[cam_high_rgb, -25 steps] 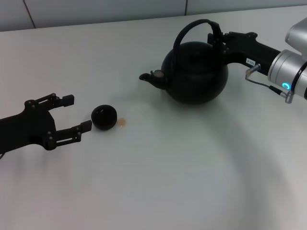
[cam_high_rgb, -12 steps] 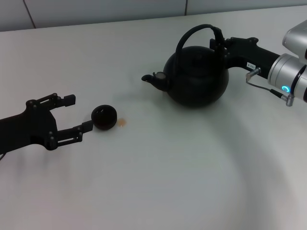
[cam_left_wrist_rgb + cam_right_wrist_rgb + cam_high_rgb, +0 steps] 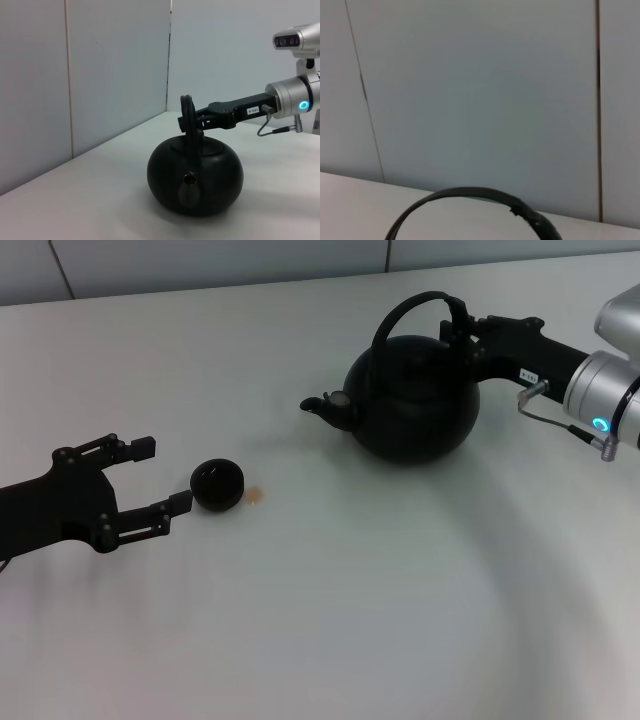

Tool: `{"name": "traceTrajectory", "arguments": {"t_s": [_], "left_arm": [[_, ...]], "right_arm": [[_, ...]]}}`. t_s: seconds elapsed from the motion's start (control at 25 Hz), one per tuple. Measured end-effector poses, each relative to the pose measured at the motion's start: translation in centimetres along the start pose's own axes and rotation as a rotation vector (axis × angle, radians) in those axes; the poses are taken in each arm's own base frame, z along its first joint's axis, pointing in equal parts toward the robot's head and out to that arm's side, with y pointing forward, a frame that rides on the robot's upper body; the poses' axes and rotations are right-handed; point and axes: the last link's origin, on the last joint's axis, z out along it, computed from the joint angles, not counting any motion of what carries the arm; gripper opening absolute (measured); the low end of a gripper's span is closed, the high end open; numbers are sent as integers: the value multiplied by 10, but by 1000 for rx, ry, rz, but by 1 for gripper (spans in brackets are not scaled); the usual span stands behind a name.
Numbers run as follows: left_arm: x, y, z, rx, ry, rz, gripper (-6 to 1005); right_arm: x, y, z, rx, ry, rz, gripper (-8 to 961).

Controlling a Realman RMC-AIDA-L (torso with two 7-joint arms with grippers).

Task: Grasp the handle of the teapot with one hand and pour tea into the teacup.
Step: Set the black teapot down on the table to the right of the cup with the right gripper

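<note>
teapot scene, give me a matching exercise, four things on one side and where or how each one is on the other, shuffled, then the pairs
Things:
1. teapot
2. teacup
3. tea spot
4. left claw

States:
A. open, beside the teacup on the robot's left
B. on the table just to the right of the teacup
C. upright at the far right, right claw closed on its handle
D. small and dark, between the left claw and the spill

Pairs: 1-C, 2-D, 3-B, 4-A
</note>
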Motion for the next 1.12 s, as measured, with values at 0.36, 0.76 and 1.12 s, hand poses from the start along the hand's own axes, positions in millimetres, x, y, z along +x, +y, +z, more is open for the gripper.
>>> {"name": "traceTrajectory", "arguments": {"t_s": [0.36,0.76,1.12], "left_arm": [[3,-2,1,-2,0,7,810],[3,-2,1,-1,-1,5,811],[3,-2,1,-1,-1,3,811]], "right_arm": [[0,1,0,-9,12,-40,323],[-3,1,-4,-11,-8,-48,709],[-1,3,-23,-36,-55,-48,739]]}}
